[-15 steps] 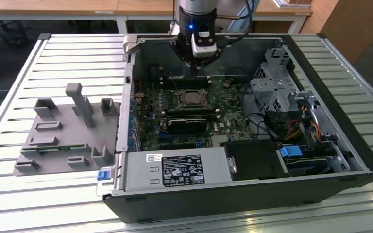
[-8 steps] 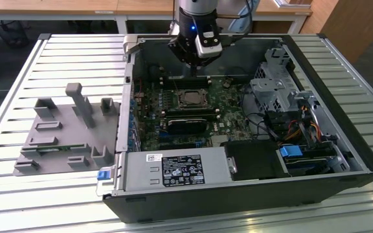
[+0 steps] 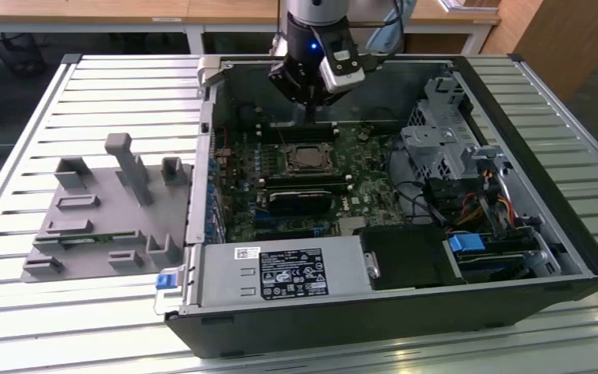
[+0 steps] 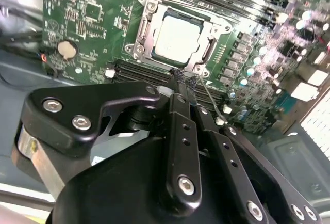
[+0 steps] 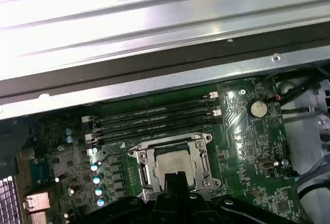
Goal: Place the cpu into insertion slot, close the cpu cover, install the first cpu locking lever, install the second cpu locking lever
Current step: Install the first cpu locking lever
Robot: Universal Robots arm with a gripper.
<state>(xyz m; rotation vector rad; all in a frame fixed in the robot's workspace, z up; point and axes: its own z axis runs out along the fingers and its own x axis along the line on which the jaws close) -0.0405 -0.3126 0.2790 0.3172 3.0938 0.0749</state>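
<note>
Second wrist view is showing the cpu [image 4: 178,38] sitting seated in the slot [image 4: 138,51]. The cover [image 4: 147,28] is appearing to lie flat around it, with its window framing the chip. I am judging these two steps as done.

A thin wire lever [image 4: 210,99] is running out from the slot's corner and passing beside the pincer [image 4: 183,79]. I am judging this lever as not yet latched, and the other lever's state is not reading clearly, so the lever steps are standing open.

The pincer's fingers are sitting drawn together, with the tips just beside that lever's root. They are not pinching it.

In the exterior view the pincer [image 3: 304,117] is hanging inside the case [image 3: 382,312], with the slot near, at its 6 o'clock.
</note>
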